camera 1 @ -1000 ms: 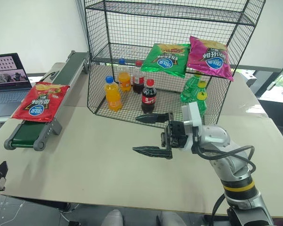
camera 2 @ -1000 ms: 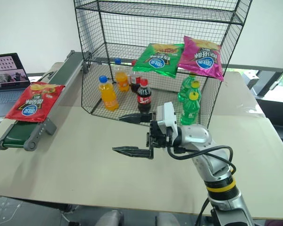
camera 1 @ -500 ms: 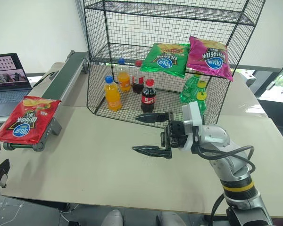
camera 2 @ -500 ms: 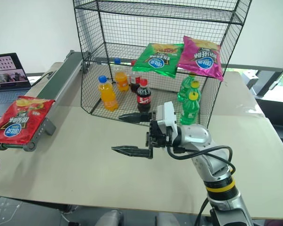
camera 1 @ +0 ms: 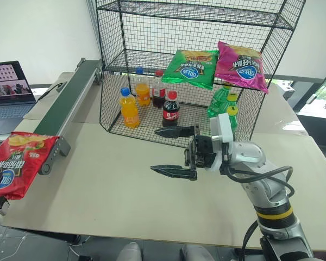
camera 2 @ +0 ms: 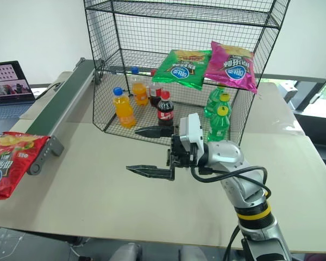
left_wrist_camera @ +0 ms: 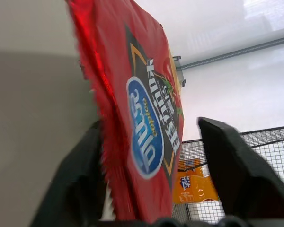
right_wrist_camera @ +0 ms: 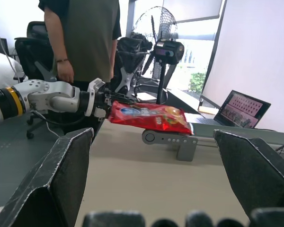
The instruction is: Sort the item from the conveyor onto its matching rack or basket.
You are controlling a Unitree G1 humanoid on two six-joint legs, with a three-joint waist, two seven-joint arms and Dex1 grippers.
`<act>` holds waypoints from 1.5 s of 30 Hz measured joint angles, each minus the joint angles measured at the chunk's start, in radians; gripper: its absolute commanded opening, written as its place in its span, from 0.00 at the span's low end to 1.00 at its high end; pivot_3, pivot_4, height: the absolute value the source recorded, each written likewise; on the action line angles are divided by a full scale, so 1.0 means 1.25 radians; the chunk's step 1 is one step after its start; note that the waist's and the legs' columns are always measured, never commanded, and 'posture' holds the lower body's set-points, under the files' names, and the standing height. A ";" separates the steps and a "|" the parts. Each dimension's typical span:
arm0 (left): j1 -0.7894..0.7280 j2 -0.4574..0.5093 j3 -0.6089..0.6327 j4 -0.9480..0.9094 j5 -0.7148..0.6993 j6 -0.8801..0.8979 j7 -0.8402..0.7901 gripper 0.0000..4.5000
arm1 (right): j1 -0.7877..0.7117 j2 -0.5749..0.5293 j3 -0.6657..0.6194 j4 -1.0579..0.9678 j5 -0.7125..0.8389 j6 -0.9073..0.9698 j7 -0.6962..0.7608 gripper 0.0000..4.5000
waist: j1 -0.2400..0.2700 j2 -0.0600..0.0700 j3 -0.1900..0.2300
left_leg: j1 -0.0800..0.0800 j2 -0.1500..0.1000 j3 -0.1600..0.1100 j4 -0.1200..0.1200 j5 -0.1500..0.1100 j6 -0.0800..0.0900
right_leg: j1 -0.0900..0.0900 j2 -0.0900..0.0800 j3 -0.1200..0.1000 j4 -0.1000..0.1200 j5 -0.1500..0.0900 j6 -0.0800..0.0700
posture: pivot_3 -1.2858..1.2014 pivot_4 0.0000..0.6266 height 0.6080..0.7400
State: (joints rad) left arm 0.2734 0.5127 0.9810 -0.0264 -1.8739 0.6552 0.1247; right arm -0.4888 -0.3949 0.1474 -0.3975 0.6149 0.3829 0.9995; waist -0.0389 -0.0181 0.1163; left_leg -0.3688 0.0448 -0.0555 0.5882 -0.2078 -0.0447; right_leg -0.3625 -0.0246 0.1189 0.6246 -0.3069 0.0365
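Red chip bag [camera 1: 17, 165] in the left eye view droops off the near end of the conveyor [camera 1: 60, 111], its low end at the table's left edge where the left gripper sits mostly out of frame; the right gripper [camera 1: 174, 151] hovers over the table with its 2 black fingers spread wide and nothing between them

In the right eye view the rack [camera 2: 179, 65] stands beyond those open fingers, its flat shelf carrying a green chip bag [camera 2: 180, 67] and a magenta chip bag [camera 2: 231, 65], drink bottles [camera 2: 146, 103] caged below

The left wrist view puts the bag between that gripper's 2 fingers [left_wrist_camera: 83, 179], one finger against its crimped edge, the other apart from its printed face, so the jaws are not yet pinched on it

The right wrist view shows the left gripper [right_wrist_camera: 114, 97] meeting the bag's end, with a person [right_wrist_camera: 80, 42] standing behind

Likely risk: the thin, slick edge slides out before the fingers clamp, and the bag drops to the floor
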 measured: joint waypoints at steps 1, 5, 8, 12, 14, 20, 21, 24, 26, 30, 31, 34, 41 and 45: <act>-0.001 0.000 0.000 0.000 0.003 0.000 -0.001 0.24 | -0.001 0.000 0.000 0.000 0.000 0.000 0.000 1.00 | 0.000 0.000 0.000 | 0.000 0.000 0.000 0.000 0.000 0.000 | 0.000 0.000 0.000 0.000 0.000 0.000 | 0.52 0.24 0.98; -0.007 0.000 0.000 0.002 0.007 0.000 -0.006 0.01 | -0.004 0.000 0.000 0.000 0.000 0.000 -0.002 1.00 | 0.001 0.000 0.000 | 0.000 0.000 0.000 0.000 0.000 0.000 | -0.001 0.000 0.000 0.000 0.000 0.000 | 0.52 0.24 0.98; -0.015 0.000 0.000 0.002 0.006 -0.001 -0.006 0.01 | -0.004 0.000 0.000 0.000 0.000 0.000 -0.004 1.00 | 0.001 0.000 0.000 | 0.000 0.000 0.000 0.000 0.000 0.000 | -0.001 0.000 0.000 0.000 0.000 0.000 | 0.52 0.24 0.98; -0.040 0.007 -0.002 -0.052 -0.026 -0.001 0.015 0.01 | -0.002 0.000 -0.001 -0.002 -0.002 0.000 -0.026 1.00 | 0.002 -0.002 0.000 | -0.001 0.000 0.000 0.000 0.000 0.000 | -0.001 0.000 0.000 0.000 0.000 0.000 | 0.52 0.24 0.98; -0.086 0.017 -0.003 -0.103 -0.044 0.004 0.034 0.01 | 0.002 0.000 -0.010 -0.006 -0.007 0.000 -0.055 1.00 | 0.006 -0.002 0.001 | -0.001 0.000 0.000 0.000 0.000 0.000 | -0.001 0.000 0.000 0.000 0.000 0.000 | 0.52 0.24 0.98; -0.395 0.046 -0.084 -0.221 -0.064 0.041 0.101 0.01 | 0.004 0.035 -0.053 -0.014 -0.055 -0.008 -0.195 1.00 | 0.019 -0.005 -0.001 | -0.003 -0.001 0.000 0.000 0.001 -0.001 | 0.001 0.000 0.001 0.000 0.002 0.002 | 0.52 0.24 0.98; -0.476 0.044 -0.133 -0.225 -0.067 0.054 0.118 0.01 | 0.005 0.046 -0.063 -0.020 -0.077 -0.015 -0.232 1.00 | 0.019 -0.003 0.000 | -0.003 -0.002 0.000 0.000 0.001 -0.001 | 0.002 0.000 0.001 -0.001 0.002 0.003 | 0.52 0.24 0.98; -0.593 0.014 -0.205 -0.208 -0.069 0.069 0.144 0.01 | 0.007 0.054 -0.074 -0.031 -0.119 -0.032 -0.286 1.00 | 0.019 -0.002 0.000 | -0.003 -0.002 -0.001 0.000 0.001 -0.001 | 0.002 0.000 0.000 0.000 0.002 0.003 | 0.52 0.24 0.98; -0.680 -0.011 -0.268 -0.189 -0.071 0.079 0.156 0.01 | 0.008 0.070 -0.070 -0.045 -0.154 -0.043 -0.329 1.00 | 0.019 -0.002 0.000 | -0.004 -0.001 -0.001 0.000 0.001 -0.001 | 0.002 0.001 0.000 -0.001 0.002 0.003 | 0.52 0.24 0.98; -0.834 -0.065 -0.370 -0.072 -0.071 0.091 0.142 0.01 | 0.048 0.091 -0.062 -0.079 -0.198 -0.052 -0.390 1.00 | 0.019 -0.002 0.000 | -0.004 -0.002 -0.001 0.001 0.001 -0.001 | 0.002 0.001 0.000 -0.001 0.002 0.004 | 0.52 0.24 0.98; -0.866 -0.067 -0.395 -0.039 -0.071 0.091 0.131 0.01 | 0.056 0.096 -0.058 -0.086 -0.206 -0.052 -0.402 1.00 | 0.017 -0.002 0.000 | -0.004 -0.002 -0.001 0.001 0.001 -0.001 | 0.002 0.001 0.001 -0.001 0.002 0.004 | 0.52 0.24 0.98; -0.957 -0.094 -0.434 0.078 -0.048 0.090 0.060 0.01 | 0.071 0.100 -0.058 -0.116 -0.223 -0.052 -0.432 1.00 | 0.016 -0.001 0.000 | -0.004 -0.002 -0.001 0.001 0.001 -0.001 | 0.002 0.001 0.001 -0.001 0.002 0.004 | 0.52 0.24 0.98; -1.106 -0.130 -0.469 0.457 0.190 0.037 -0.237 0.01 | 0.087 0.096 -0.070 -0.166 -0.255 -0.044 -0.492 1.00 | 0.015 -0.001 0.000 | -0.005 -0.003 -0.001 0.000 0.001 -0.001 | 0.001 0.001 0.001 -0.001 -0.001 0.009 | 0.52 0.24 0.98; -1.165 -0.137 -0.449 0.620 0.301 -0.018 -0.360 0.01 | 0.094 0.102 -0.067 -0.181 -0.261 -0.038 -0.516 1.00 | 0.015 -0.001 0.000 | -0.011 -0.003 -0.001 0.000 0.002 -0.001 | -0.004 0.001 0.001 -0.001 0.000 0.010 | 0.52 0.24 0.98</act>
State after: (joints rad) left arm -1.1827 0.3415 0.4195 0.7486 -1.4978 0.6331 -0.3258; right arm -0.3718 -0.2677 0.0638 -0.6235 0.2886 0.3356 0.3544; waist -0.0204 -0.0187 0.1167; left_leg -0.3820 0.0407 -0.0573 0.5888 -0.2059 -0.0463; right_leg -0.3680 -0.0230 0.1200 0.6234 -0.3071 0.0485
